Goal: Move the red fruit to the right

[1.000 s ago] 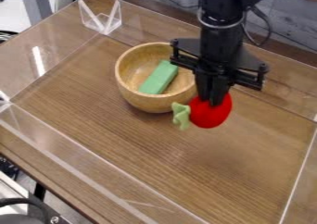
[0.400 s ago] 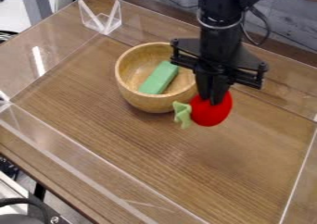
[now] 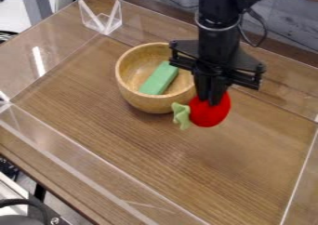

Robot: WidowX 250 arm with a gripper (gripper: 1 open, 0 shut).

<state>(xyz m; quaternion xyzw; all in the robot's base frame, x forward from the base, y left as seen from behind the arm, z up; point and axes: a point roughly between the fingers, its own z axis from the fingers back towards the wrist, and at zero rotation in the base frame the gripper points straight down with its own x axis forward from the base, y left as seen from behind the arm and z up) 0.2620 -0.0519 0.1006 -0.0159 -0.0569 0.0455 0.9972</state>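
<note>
The red fruit (image 3: 210, 113), small and round with a light green leafy top (image 3: 183, 114) pointing left, hangs just right of the wooden bowl (image 3: 134, 87) and above the wooden table surface. My black gripper (image 3: 211, 99) points straight down over it, shut on the top of the red fruit.
A flat green block (image 3: 159, 78) lies inside the wooden bowl. Clear acrylic walls (image 3: 37, 61) surround the wooden table, with a clear stand (image 3: 102, 19) at the back left. Bare wood (image 3: 267, 150) stretches to the right and front of the fruit.
</note>
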